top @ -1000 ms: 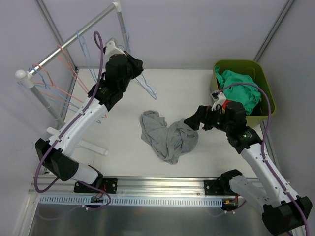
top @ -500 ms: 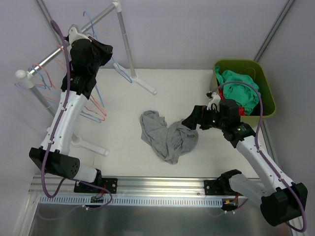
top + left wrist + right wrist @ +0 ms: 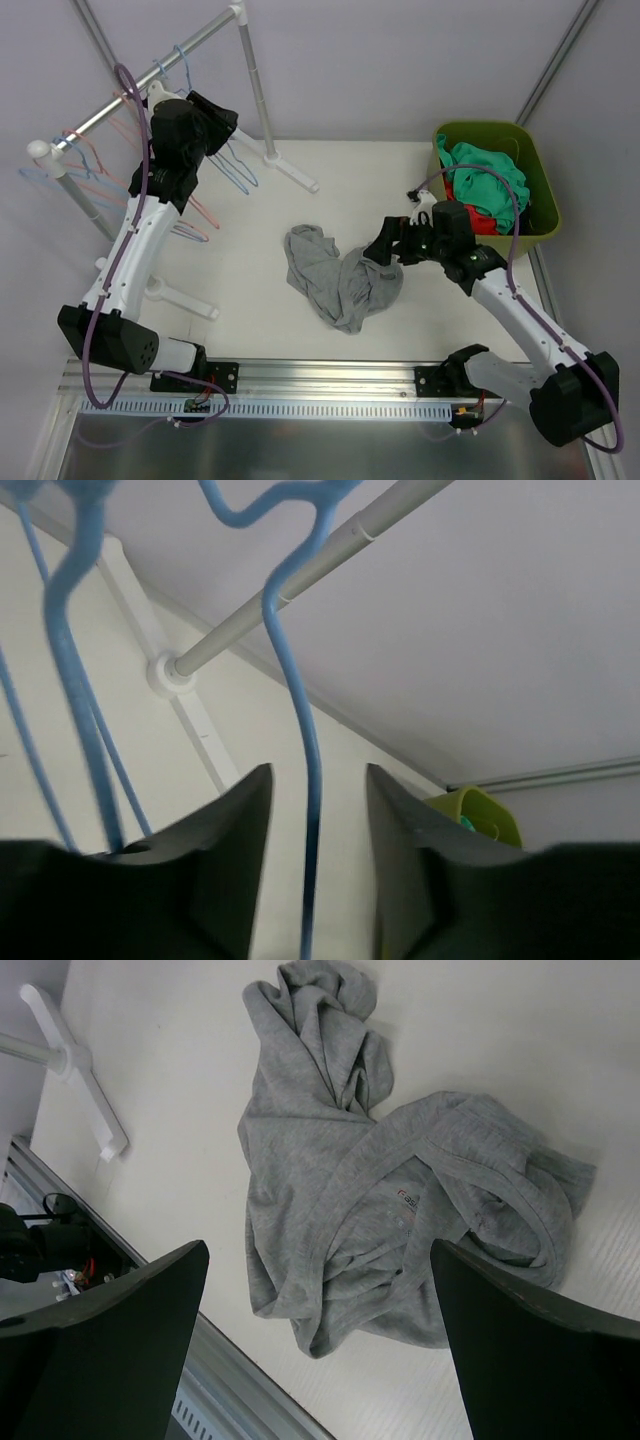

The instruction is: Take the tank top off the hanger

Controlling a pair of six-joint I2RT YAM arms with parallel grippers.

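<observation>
The grey tank top (image 3: 338,277) lies crumpled on the white table, off any hanger; in the right wrist view the tank top (image 3: 370,1200) fills the middle. My right gripper (image 3: 384,247) hovers over its right side, open and empty, and in its own view the right gripper (image 3: 320,1260) has its fingers far apart. The bare blue hanger (image 3: 232,165) hangs by its hook from the rack rail (image 3: 150,82). My left gripper (image 3: 208,117) is up at that rail. In its wrist view the left gripper (image 3: 315,775) is open, with the hanger wire (image 3: 310,880) passing between the fingers with a gap on each side.
Several more red and blue hangers (image 3: 95,165) hang on the rail's left part. The rack's upright post (image 3: 256,85) and white foot (image 3: 295,172) stand at the back. A green bin (image 3: 545,200) with green and red clothes (image 3: 490,185) sits at the right edge.
My left arm swung the blue hanger from above the table back to the rail, and its jaws have come apart off the wire. The right gripper moved slightly left over the tank top.
</observation>
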